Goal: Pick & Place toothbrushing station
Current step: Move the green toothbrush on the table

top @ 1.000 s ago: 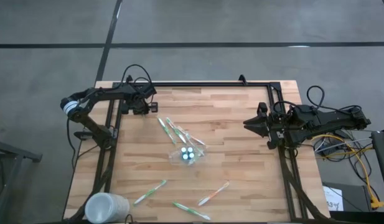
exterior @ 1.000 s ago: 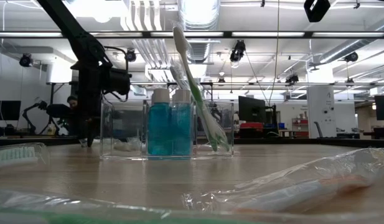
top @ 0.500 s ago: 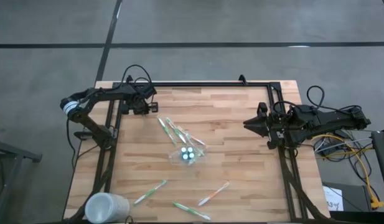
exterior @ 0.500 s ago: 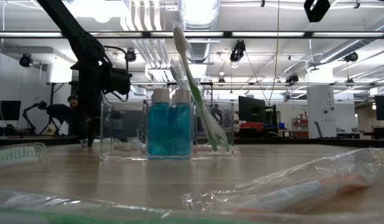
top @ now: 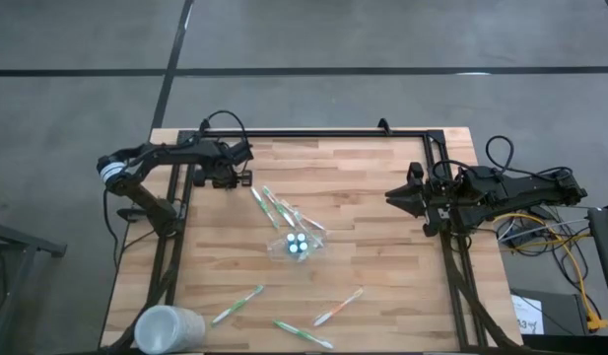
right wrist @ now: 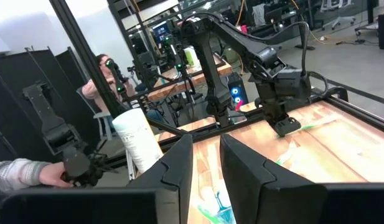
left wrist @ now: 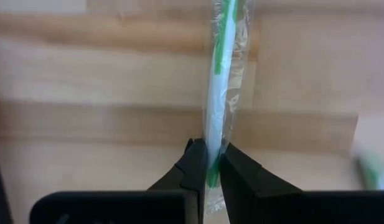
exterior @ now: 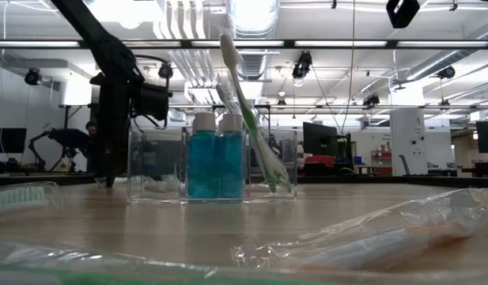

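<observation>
- Now the tabletop carries nearly the same layout as a second ago: the toothbrushing station stands near its middle, and the frosted white cup lies at the near left corner.
- Only the left arm has changed. Its wrist has shifted a little along the far left edge, and in the low view it now appears slightly higher behind the holder.
- The left pincer is closed on a wrapped green toothbrush; the left wrist view shows the brush clamped between the two fingers, with the wood below it.
- My judgement is that the brush is just being lifted from the wood, so the carrying step toward the station begins.
- The right pincer rests at the right edge of the tabletop, apart from everything; its fingers stand open with a clear gap.
- The station, seen level in the low view, already holds four small blue bottles and one green toothbrush leaning in it.
- Three more wrapped toothbrushes lie loose on the near part of the tabletop, well apart from the station, so much of the task remains.
</observation>
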`<action>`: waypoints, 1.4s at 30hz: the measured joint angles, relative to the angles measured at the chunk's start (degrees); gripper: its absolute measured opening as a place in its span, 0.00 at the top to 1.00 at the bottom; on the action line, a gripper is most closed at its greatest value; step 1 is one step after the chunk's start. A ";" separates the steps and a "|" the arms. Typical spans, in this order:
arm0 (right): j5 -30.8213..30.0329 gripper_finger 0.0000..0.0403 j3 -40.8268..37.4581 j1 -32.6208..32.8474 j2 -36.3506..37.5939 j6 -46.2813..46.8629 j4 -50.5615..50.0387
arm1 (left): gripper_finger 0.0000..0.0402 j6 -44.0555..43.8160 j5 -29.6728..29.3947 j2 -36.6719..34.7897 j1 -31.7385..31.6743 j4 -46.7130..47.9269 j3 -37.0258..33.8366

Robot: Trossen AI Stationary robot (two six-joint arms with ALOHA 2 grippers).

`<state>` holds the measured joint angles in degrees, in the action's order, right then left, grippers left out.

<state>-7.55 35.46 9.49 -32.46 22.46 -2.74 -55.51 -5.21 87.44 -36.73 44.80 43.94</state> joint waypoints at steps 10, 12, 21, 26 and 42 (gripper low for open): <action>0.02 0.82 0.01 0.00 -0.01 0.00 -0.02 | 0.91 -2.36 10.63 -2.00 7.87 4.27 -0.44; 0.02 0.82 0.01 0.00 0.02 0.00 0.00 | 0.91 -2.47 11.04 -2.88 9.62 3.86 -0.34; 0.00 0.80 0.01 0.00 0.01 0.00 0.00 | 0.91 -4.65 7.77 -5.62 19.80 5.77 -0.28; 0.01 0.82 0.01 0.00 0.02 0.00 0.00 | 0.91 -6.18 7.67 -6.14 27.48 7.79 -0.26; 0.02 0.80 0.01 0.01 0.02 0.00 0.00 | 0.91 -22.38 12.43 -6.16 55.36 7.26 -0.19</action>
<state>-7.54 35.46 9.50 -32.45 22.46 -2.74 -77.89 7.22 81.28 18.63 52.06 43.75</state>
